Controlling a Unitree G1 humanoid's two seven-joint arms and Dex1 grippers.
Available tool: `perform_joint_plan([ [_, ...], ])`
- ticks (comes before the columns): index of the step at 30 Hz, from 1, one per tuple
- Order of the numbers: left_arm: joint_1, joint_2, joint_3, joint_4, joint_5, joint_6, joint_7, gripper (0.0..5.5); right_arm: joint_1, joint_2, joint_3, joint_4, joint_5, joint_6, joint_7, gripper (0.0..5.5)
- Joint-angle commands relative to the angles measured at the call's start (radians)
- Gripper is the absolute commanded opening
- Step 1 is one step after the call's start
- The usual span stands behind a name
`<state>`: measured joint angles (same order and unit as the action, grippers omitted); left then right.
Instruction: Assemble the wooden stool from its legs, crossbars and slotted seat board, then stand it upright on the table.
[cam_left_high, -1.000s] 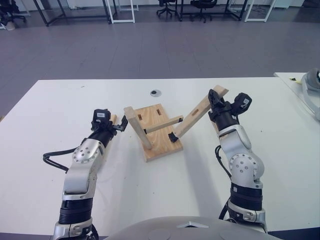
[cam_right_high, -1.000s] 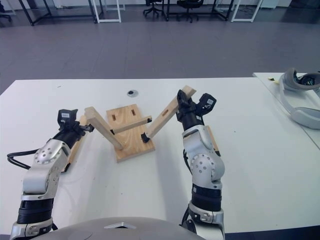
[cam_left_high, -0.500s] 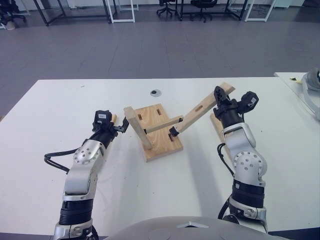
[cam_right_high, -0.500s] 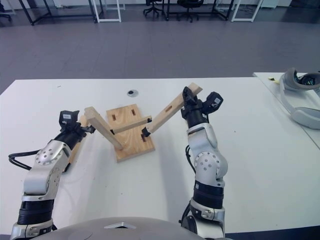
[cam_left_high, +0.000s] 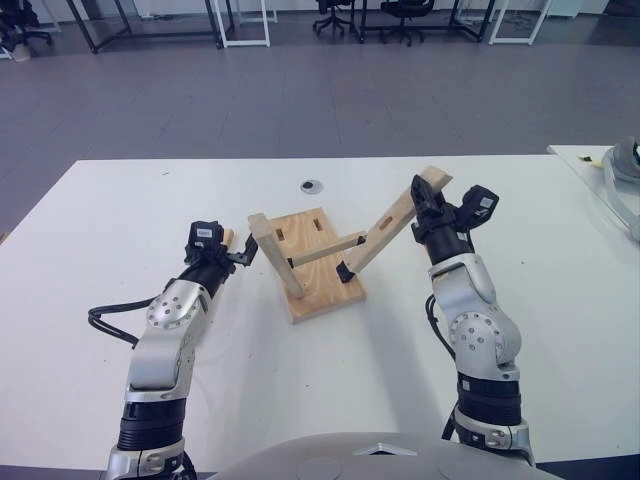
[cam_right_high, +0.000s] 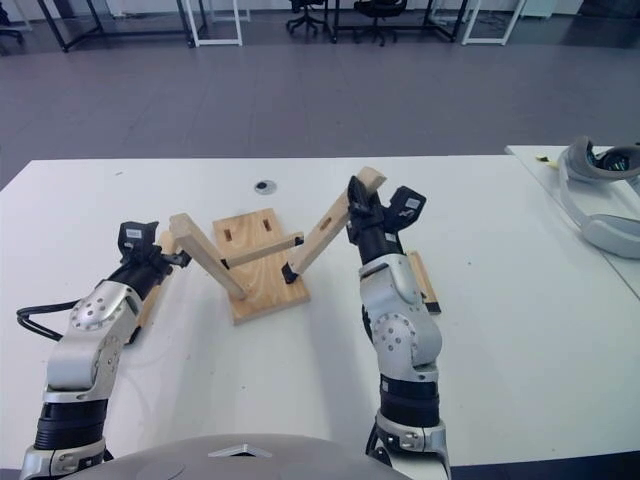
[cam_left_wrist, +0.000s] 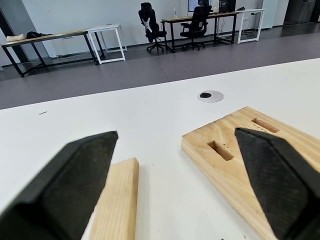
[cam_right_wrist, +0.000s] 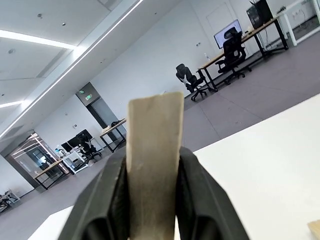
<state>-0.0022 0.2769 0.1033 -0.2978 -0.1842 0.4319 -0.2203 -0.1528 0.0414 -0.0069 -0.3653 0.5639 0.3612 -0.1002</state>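
The slotted seat board (cam_left_high: 322, 270) lies flat on the white table. One leg (cam_left_high: 274, 254) rises slanted from its left side. A crossbar (cam_left_high: 326, 248) runs from that leg to a second leg (cam_left_high: 385, 232), which leans up to the right with its lower end on the board. My right gripper (cam_left_high: 422, 203) is shut on this second leg near its top; the leg (cam_right_wrist: 153, 165) sits clamped between the fingers. My left gripper (cam_left_high: 240, 252) stands open just left of the first leg, over a loose wooden piece (cam_left_wrist: 118, 200), facing the seat board (cam_left_wrist: 250, 150).
Another loose wooden piece (cam_right_high: 421, 281) lies on the table just right of my right arm. A round cable grommet (cam_left_high: 312, 185) sits behind the board. A headset (cam_right_high: 600, 190) rests on a neighbouring table at the far right. Open tabletop lies in front of the board.
My right gripper swung the held leg's top out to the right, then back left to a steeper lean. The left arm has stayed still.
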Motion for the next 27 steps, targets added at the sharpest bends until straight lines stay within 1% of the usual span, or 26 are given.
perform_joint_plan([
  [1, 0.005, 0.007, -0.002, -0.002, 0.007, 0.014, -0.003, 4.31, 0.022, -0.032, 0.051, -0.025, -0.115, 0.029, -0.02, 1.01],
  [5, 0.009, 0.009, 0.002, -0.001, 0.006, 0.014, -0.004, 4.31, 0.059, -0.04, 0.034, -0.034, -0.125, 0.028, 0.005, 1.01],
  [11, 0.016, 0.009, -0.001, -0.013, 0.005, 0.022, -0.003, 4.31, 0.115, -0.068, 0.004, -0.022, -0.102, 0.002, 0.093, 1.01],
  [13, 0.018, 0.01, 0.0, -0.014, 0.005, 0.023, -0.003, 4.31, 0.116, -0.079, 0.019, -0.013, -0.125, -0.005, 0.111, 1.01],
  [18, 0.011, 0.008, -0.004, -0.014, 0.007, 0.027, -0.001, 4.31, 0.109, -0.134, 0.096, -0.014, -0.236, -0.005, 0.127, 1.01],
  [27, 0.0, -0.008, -0.016, -0.006, 0.007, 0.023, 0.01, 4.31, 0.131, -0.139, 0.08, 0.02, -0.225, -0.044, 0.167, 1.01],
])
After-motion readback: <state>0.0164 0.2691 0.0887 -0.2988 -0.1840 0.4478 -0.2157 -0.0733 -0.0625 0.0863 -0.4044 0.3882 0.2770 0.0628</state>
